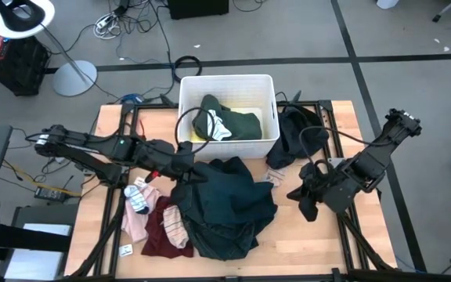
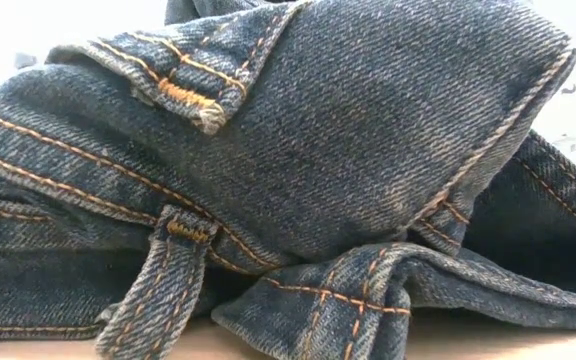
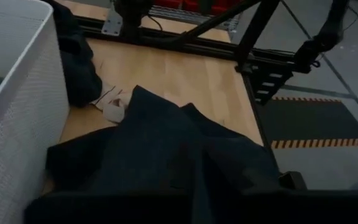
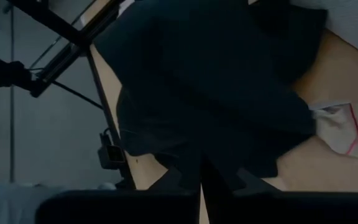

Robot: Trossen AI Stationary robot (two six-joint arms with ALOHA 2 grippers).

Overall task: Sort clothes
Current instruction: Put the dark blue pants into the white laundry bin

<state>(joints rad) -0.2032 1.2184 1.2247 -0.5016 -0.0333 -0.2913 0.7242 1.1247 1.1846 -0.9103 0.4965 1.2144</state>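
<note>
Seen from above, my left pincer reaches over the table to the near edge of the teal garment, just in front of the white bin; whether its fingers are parted or pressed on the cloth I cannot tell, and the cloth fills only the lower part of the wrist view. My right pincer hangs over bare wood on the table's right side, fingers pressed together on nothing, just beside the teal garment's right edge and near the black garment heaped against the bin's right wall. The teal garment sprawls across the middle of the table. To its left lie the maroon garment, the pink garment and a striped sock, all touching one another. Inside the bin sit the green garment and a strip of yellow, with a pale striped piece on top. At table height, blue denim with orange stitching blocks nearly the whole view.
</note>
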